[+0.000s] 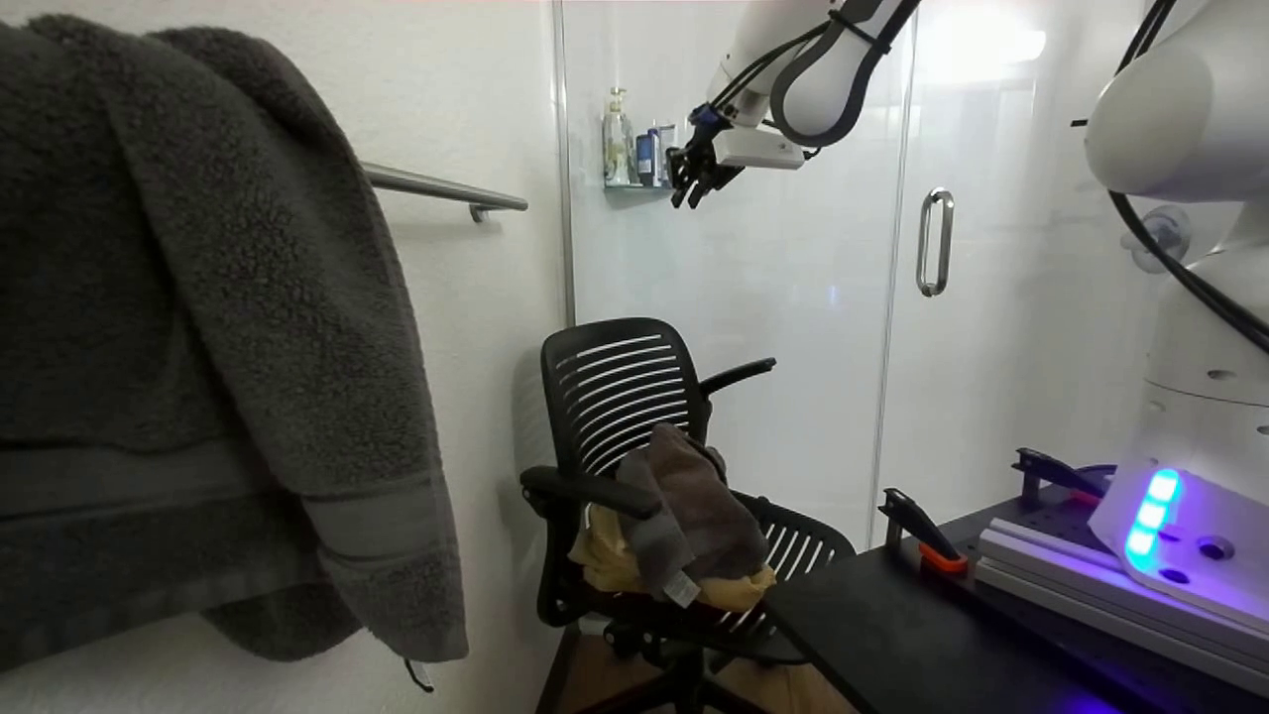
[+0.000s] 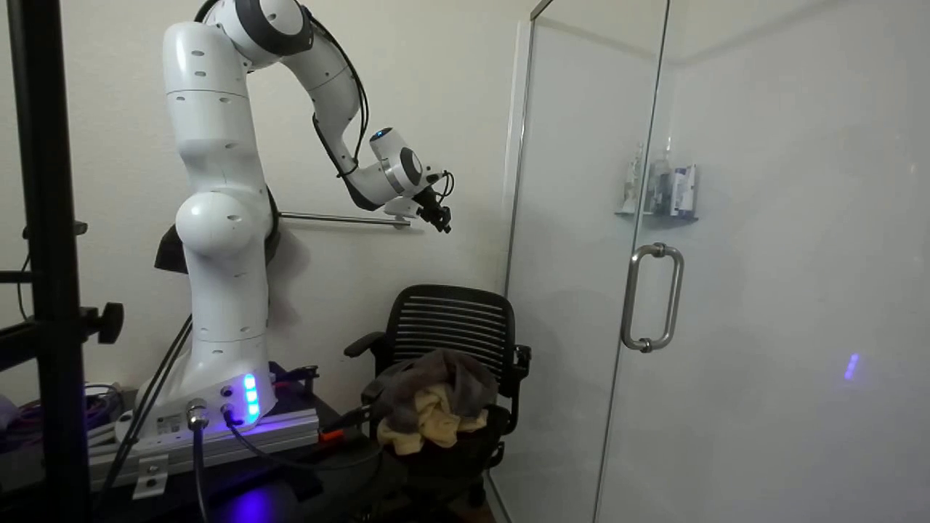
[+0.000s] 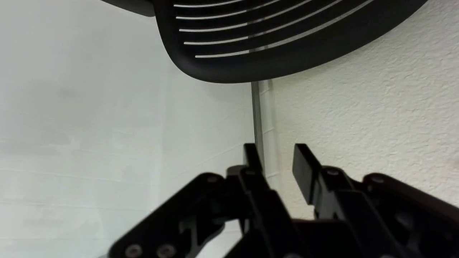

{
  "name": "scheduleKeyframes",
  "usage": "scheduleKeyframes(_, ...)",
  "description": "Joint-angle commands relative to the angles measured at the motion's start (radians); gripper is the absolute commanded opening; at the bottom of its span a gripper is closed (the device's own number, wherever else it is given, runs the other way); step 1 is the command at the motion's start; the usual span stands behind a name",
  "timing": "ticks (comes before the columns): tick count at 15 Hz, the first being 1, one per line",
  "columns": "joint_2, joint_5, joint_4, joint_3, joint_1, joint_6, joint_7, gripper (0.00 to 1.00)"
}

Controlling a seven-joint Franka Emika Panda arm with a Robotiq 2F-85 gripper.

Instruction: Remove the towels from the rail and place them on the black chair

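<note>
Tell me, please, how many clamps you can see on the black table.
2. In an exterior view, the nearer clamp is by the end of the metal bar; the farther clamp is close to the robot base. Others may be hidden behind that base.

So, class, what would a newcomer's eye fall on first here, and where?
Probably the big dark grey towel filling the left of an exterior view, draped over the rail. Next, the white robot arm standing tall at the left of an exterior view, blue lights glowing low on it. Then the heap of brownish and yellow towels on the black chair, in both exterior views.
</note>
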Motion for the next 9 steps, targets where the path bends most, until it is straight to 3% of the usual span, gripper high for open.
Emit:
scheduleKeyframes(1, 0.052, 0.066, -0.022, -0.054, 0.102, -0.028, -0.105, 0.58)
scheduleKeyframes(3, 0.041, 0.161, -0.084, -0.103, 0.214, -0.022, -0.230, 0.70)
scheduleKeyframes(5, -0.016, 0.300, -0.145, -0.191, 0.381, -0.081, -0.385, 0.84)
scheduleKeyframes(7, -0.066, 0.426, -0.184, -0.235, 0.496, -0.144, -0.542, 0.98)
scheduleKeyframes(9, -0.134, 0.542, -0.214, -0.319, 0.651, -0.231, -0.697, 1.00)
